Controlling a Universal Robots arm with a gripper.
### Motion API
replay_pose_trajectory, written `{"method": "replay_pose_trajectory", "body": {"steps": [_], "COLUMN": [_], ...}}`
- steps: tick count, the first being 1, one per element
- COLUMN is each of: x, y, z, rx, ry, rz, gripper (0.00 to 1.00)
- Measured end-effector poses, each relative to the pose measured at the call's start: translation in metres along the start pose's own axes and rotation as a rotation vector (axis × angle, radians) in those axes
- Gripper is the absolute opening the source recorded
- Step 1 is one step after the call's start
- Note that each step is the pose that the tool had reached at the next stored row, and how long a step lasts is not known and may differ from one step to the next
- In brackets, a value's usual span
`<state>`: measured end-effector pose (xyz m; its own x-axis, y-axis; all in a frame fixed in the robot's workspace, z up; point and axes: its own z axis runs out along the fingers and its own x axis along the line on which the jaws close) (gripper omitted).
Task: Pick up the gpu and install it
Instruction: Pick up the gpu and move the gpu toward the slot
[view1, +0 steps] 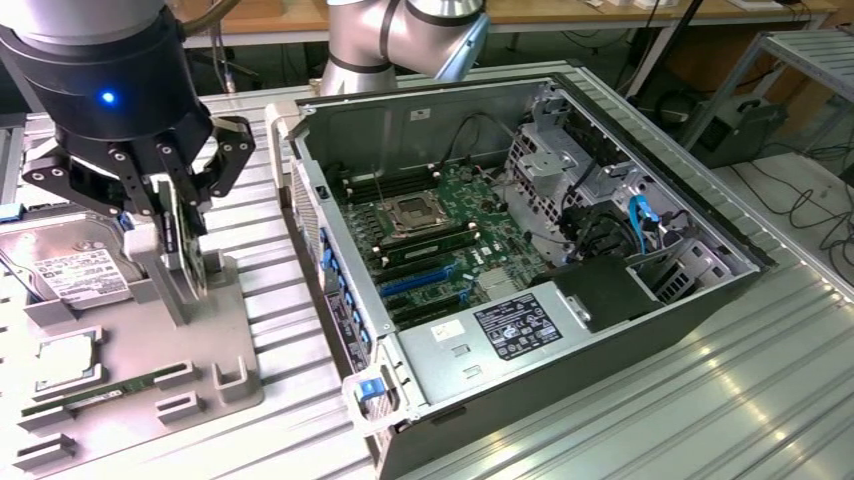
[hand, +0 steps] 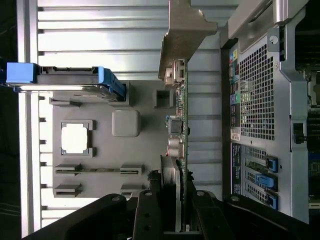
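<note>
While the gripper (view1: 174, 225) stands above the grey fixture tray (view1: 254, 340), we see its jaws drawn close together and clamped on the upper edge of the gpu (view1: 184, 265), one finger on each flat face. The card hangs upright below the fingers, edge-on in the wrist view, with its silver bracket (hand: 182, 30) at the end farthest from the grip. It sits at the tray's edge nearest the computer case (view1: 441, 95). Its lower edge meets the grey stand (view1: 187, 295) there, and we cannot tell whether it has cleared the stand.

We judge the step in hand to be lifting the card out of the tray. To do it well we want a straight vertical pull with the board kept upright, so that its lower edge does not bind in the stand. We also want the grip firm on the board, since a thin card held at one edge can swing.

The case lies open just beside the tray, with the blue slots (view1: 414, 283) showing on its motherboard (view1: 441, 230). The card is well apart from them.
</note>
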<state>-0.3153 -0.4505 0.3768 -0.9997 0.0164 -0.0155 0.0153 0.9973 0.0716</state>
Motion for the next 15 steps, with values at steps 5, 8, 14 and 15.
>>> {"method": "replay_pose_trajectory", "body": {"steps": [5, 8, 14, 15], "x": [0.0, 0.0, 0.0, 0.0], "y": [0.0004, 0.0007, 0.0013, 0.0014], "z": [-0.0062, -0.0101, -0.0178, -0.019], "rx": [0.0, 0.0, 0.0, 0.0], "ry": [0.0, 0.0, 0.0, 0.0], "rz": [0.0, 0.0, 0.0, 0.0], "gripper": [0.27, 0.27, 0.27, 0.27]}}
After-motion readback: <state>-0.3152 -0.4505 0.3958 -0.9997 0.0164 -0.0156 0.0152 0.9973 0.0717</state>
